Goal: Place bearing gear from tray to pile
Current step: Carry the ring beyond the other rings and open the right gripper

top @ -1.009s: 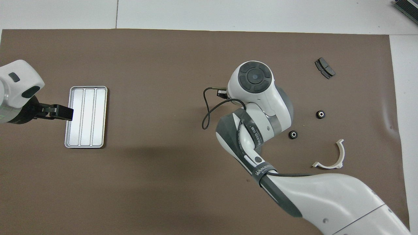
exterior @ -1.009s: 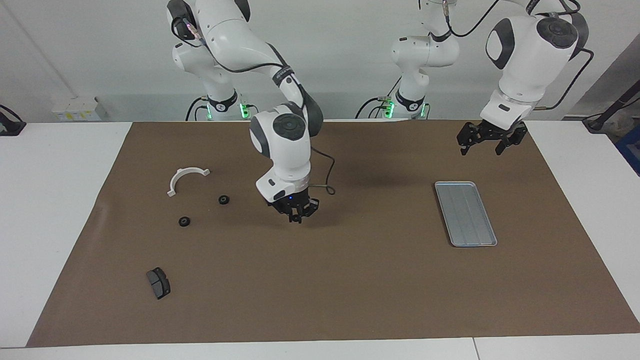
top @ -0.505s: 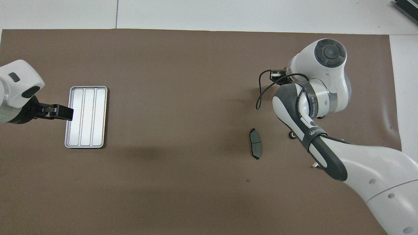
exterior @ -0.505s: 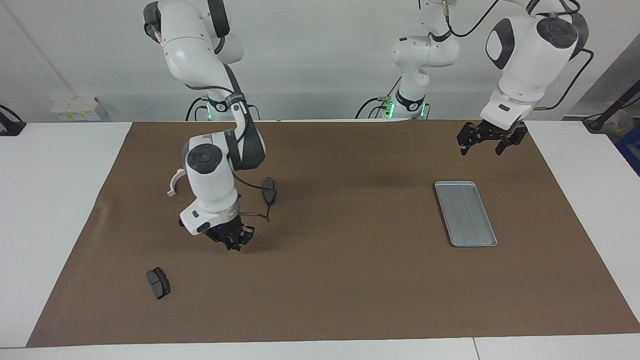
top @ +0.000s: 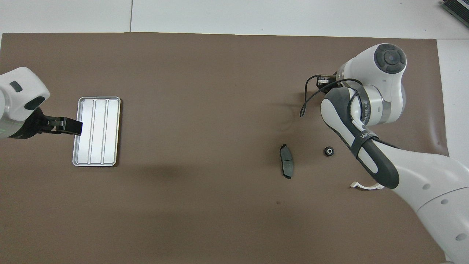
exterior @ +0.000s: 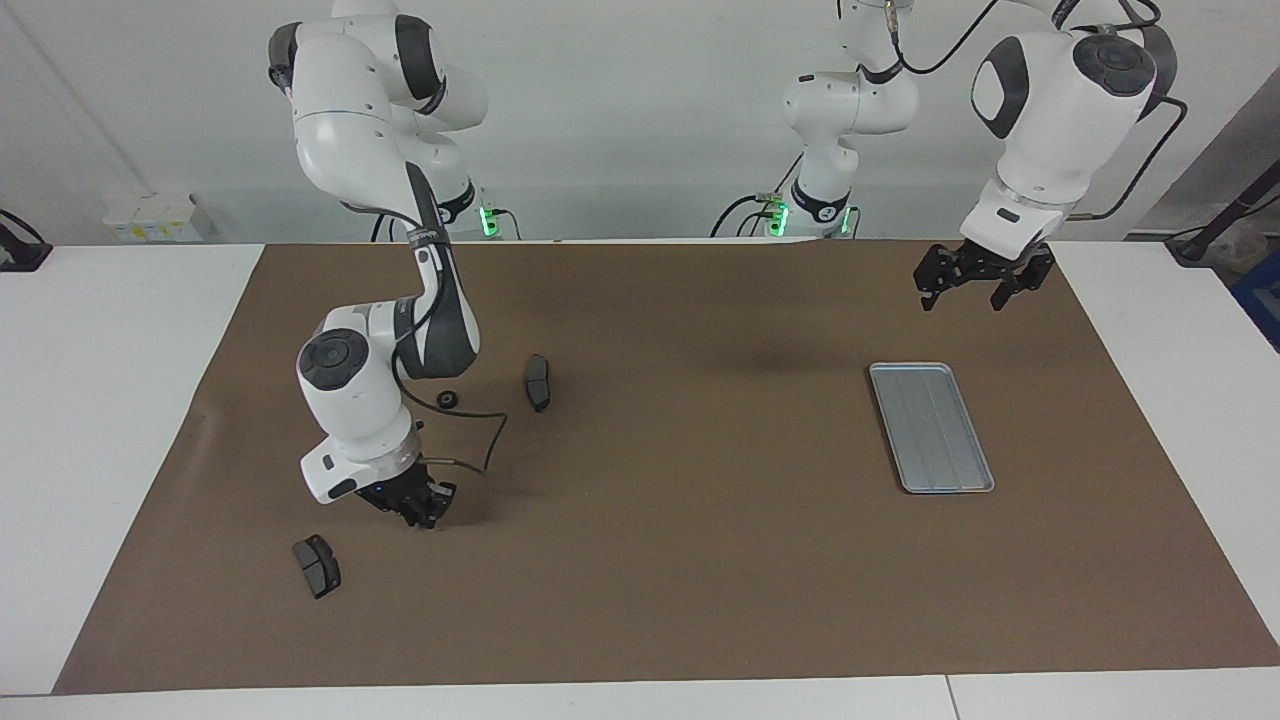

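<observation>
Facing view: right tool (exterior: 418,508) is low over the mat near the right arm's end of the counter (exterior: 130,330), just beside a dark brake pad (exterior: 316,566) that lies farther from the robots. Its fingers are a little apart, but I can't tell whether a bearing gear sits between them; nothing readable at the tips. Tray (exterior: 931,427) looks empty, toward the left arm's end. One bearing gear (exterior: 448,400) lies on the mat near a second brake pad (exterior: 538,382), with the pile's white bracket (top: 366,186) mostly hidden under the arm. My read: this is the drop-off. I'd go low before letting go so the part doesn't roll, keep off the nearby pad, and lift straight up afterwards. Left tool (exterior: 980,278) waits above the mat, on the robots' side of the tray, fingers spread, holding nothing.
</observation>
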`<state>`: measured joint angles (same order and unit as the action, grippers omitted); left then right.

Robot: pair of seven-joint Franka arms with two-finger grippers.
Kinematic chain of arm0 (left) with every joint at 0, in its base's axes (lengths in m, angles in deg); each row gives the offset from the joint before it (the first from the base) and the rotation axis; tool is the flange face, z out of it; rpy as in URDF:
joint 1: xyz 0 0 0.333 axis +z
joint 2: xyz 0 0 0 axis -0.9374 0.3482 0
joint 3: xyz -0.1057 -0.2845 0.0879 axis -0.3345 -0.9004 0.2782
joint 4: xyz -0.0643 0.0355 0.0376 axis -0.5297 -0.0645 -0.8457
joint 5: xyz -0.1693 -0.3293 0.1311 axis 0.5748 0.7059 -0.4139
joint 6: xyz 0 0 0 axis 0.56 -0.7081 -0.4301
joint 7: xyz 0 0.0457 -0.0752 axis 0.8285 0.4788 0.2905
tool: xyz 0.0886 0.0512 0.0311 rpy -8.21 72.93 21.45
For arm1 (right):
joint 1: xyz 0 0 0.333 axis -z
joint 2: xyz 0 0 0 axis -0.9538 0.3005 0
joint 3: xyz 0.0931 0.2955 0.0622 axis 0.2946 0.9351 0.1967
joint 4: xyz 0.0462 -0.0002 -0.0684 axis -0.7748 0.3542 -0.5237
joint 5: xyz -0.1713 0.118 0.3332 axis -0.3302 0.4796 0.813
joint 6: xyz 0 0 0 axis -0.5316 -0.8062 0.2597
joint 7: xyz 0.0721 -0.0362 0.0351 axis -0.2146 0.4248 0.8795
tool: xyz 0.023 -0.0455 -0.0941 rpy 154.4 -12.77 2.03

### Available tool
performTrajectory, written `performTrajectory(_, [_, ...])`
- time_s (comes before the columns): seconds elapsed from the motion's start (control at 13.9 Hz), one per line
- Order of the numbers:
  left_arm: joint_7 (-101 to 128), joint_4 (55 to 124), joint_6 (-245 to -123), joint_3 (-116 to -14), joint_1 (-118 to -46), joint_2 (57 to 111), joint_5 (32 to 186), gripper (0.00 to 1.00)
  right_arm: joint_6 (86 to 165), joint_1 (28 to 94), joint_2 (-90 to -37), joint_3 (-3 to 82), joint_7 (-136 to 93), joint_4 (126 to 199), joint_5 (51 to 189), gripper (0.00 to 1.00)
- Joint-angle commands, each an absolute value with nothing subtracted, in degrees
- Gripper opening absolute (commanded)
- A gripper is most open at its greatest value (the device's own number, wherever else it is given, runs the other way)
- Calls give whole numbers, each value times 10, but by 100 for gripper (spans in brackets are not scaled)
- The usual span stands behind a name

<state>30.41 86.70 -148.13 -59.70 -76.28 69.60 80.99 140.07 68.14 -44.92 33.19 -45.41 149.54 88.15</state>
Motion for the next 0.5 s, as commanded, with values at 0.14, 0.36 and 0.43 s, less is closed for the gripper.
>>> performTrajectory(0.14, [302, 888, -1495, -593, -770, 679, 802, 100, 1398, 681, -455, 341, -436, 1485, 884, 100])
performTrajectory(0.36, [302, 888, -1495, -593, -770, 679, 802, 100, 1348, 680, -510, 340, -436, 1494, 883, 100])
performTrajectory(0.43, [302, 888, -1494, -593, -770, 679, 802, 100, 1328, 679, -534, 340, -436, 1502, 883, 100])
